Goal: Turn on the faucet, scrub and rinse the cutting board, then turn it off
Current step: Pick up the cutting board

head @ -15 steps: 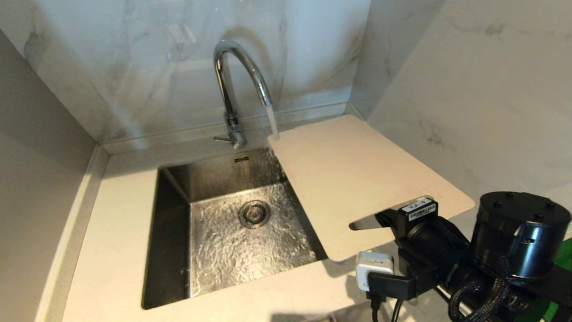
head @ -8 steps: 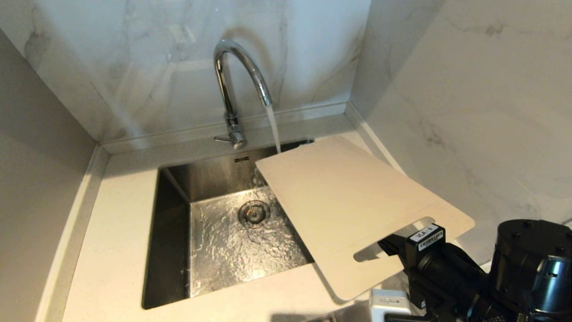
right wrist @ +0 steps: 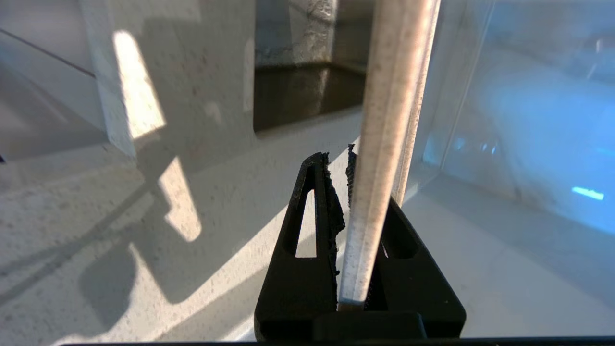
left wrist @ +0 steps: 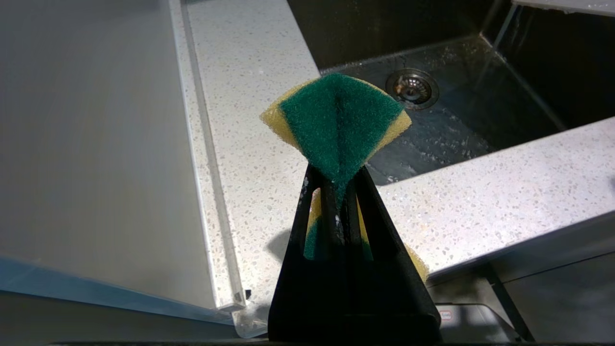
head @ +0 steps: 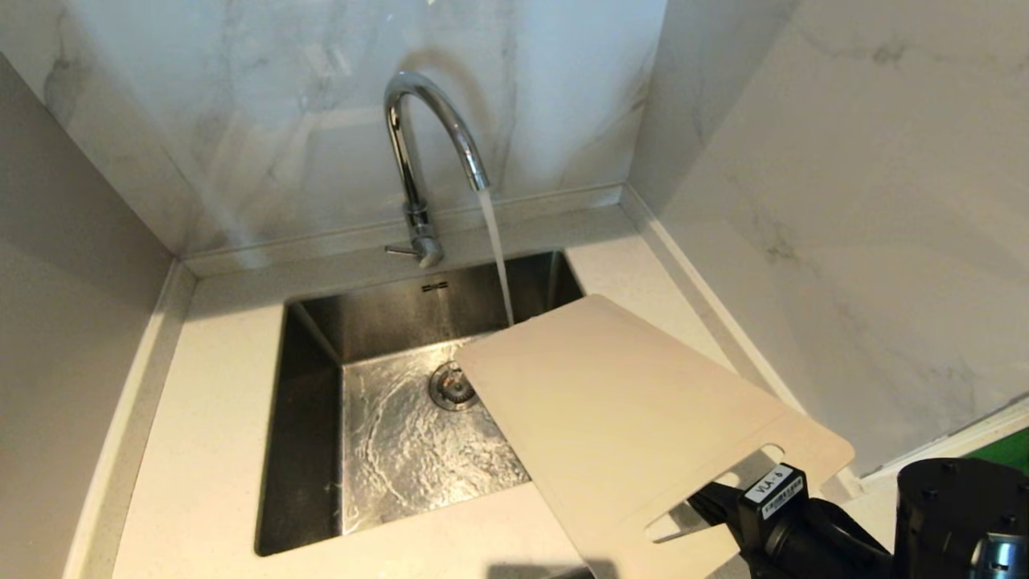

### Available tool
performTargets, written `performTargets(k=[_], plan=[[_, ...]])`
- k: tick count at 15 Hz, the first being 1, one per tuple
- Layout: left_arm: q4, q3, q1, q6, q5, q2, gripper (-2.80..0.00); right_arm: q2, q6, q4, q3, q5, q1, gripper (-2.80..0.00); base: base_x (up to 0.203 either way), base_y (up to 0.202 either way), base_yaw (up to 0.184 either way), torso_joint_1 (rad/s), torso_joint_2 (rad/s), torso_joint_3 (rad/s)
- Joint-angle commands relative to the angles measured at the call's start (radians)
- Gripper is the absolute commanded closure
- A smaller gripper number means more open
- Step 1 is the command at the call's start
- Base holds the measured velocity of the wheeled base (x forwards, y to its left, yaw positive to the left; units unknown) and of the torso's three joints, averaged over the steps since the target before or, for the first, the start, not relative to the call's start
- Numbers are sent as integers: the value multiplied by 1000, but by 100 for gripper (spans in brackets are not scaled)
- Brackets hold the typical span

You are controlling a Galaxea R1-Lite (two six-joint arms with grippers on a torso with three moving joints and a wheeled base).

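speckled pale stone countertop [head: 217,418] wraps the steel sink [head: 313,450], taken here as the landmark. left of the sink, a plain grey wall panel [head: 72,265] runs along the counter edge. behind the sink, marble-look backsplash [head: 265,137].

at the sink's back rim stands the faucet [head: 418,153], chrome gooseneck, thin side lever at its base pointing left. water stream [head: 497,253] runs from the spout and drops toward the far edge of the cutting board [head: 619,410]; the exact landing point is hidden behind that edge. sink floor is wet and rippled, with the drain strainer [head: 450,388] partly covered by the board's left edge close to its far-left corner.

cutting board: cream plastic, held tilted over the right half of the sink, far end over the basin, handle-slot end out over the counter to the sink's right and front. it blocks sight of the sink's right wall and part of the front-right rim.

right gripper [right wrist: 347,192]: low right of the sink in the head view, mostly cut off by the picture edge. the wrist view shows the jaws narrowed on the board's edge, the board seen edge-on between the two fingers.

left gripper [left wrist: 338,190]: outside the head view. its wrist view shows it above the counter at the sink's front-left corner, jaws pinched tight on a sponge [left wrist: 336,120], green scouring face up, yellow foam showing at the edges. the sponge's lower part is hidden between the fingers.

right of the sink, a second marble wall [head: 844,201] closes the corner.
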Motion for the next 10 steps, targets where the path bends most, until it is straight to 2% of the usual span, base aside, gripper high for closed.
performTargets(k=[1, 5, 10], plan=[[0, 2, -1, 2, 0, -1, 0, 2, -9, -6, 0, 2, 30, 0, 0, 0, 0, 0, 0, 0], [0, 2, 0, 1, 1, -1, 0, 15, 9, -6, -6, 24, 40, 0, 0, 0, 0, 0, 0, 0], [0, 2, 0, 0, 1, -1, 0, 56, 57, -6, -48, 25, 160, 0, 0, 0, 0, 0, 0, 0]])
